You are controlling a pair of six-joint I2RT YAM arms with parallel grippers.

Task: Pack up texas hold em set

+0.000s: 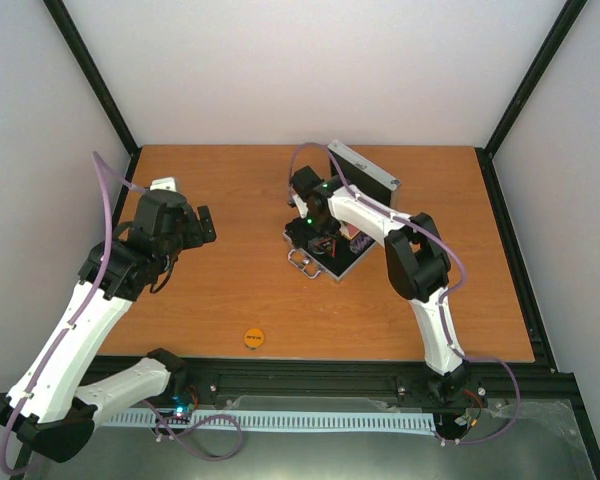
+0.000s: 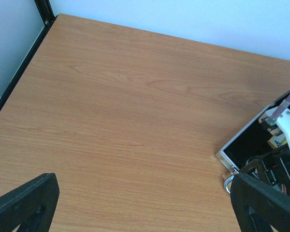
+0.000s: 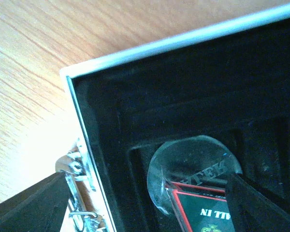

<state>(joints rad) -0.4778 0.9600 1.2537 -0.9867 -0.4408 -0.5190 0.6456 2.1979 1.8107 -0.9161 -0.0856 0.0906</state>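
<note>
**Right arm in the case, orange disc left out**

Right gripper (image 3: 145, 198) hangs wide open and empty inside the open case (image 1: 366, 168), straddling the clear disc (image 3: 193, 162) beside the black-red triangle (image 3: 203, 210). Left gripper (image 2: 147, 205), spread and empty, hovers left of the case. The orange disc (image 1: 254, 337) lies well in front, unpacked.

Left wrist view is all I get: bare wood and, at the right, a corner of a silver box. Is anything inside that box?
Observer: Yes. The right wrist view shows a clear disc lying in a black-lined recess of the case.
Operator: Is the other arm doing something there?
Observer: The right end effector hangs close above that disc, its fingers wide apart.
Operator: Is anything outside the box?
Observer: An orange disc lies alone on the table near the front edge, nearer the left arm's base.
</note>
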